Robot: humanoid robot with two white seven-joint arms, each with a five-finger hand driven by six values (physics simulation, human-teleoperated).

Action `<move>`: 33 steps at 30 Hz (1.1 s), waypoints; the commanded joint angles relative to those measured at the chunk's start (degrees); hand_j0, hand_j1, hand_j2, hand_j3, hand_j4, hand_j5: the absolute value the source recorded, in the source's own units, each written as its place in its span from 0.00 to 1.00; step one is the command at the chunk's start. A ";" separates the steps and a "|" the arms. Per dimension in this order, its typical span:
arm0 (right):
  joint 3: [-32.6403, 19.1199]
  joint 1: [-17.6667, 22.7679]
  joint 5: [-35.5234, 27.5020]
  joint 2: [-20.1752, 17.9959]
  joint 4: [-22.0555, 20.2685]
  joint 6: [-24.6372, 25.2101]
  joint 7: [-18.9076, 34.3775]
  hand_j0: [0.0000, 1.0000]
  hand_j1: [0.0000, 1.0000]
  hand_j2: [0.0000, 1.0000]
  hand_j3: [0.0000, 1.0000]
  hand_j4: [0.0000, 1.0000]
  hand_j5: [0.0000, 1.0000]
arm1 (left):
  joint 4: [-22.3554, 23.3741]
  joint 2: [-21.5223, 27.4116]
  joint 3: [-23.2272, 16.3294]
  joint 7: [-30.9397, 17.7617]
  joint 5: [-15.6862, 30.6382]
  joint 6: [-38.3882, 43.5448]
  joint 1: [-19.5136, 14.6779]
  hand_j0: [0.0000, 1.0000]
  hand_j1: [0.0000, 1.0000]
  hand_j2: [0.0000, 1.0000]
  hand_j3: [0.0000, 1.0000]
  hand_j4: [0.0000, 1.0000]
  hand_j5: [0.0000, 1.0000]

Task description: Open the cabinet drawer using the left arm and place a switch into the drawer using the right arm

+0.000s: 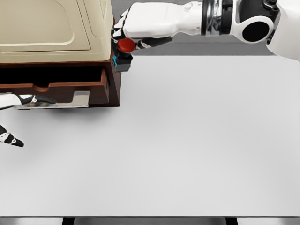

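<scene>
Head view: right hand (133,33) apparently grips switch (124,51) beside cabinet (56,28).

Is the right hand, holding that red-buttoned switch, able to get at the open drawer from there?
Probably yes. The right hand grips the red-buttoned dark switch beside the cabinet's corner, and the brown wooden drawer stands pulled out, nothing blocking its opening.

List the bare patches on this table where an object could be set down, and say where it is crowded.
Free: the white table right of the cabinet and in front of its open drawer. Crowded: the cabinet's right corner, where the right hand holds the switch, and the left hand at the drawer handle.
</scene>
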 commanded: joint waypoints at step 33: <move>0.00 -0.79 -0.66 10.15 8.84 0.03 0.68 0.49 0.49 0.49 0.49 0.49 0.49 | -3.94 5.07 -0.33 -1.01 3.03 -4.28 1.67 0.89 0.89 0.89 0.89 0.89 0.89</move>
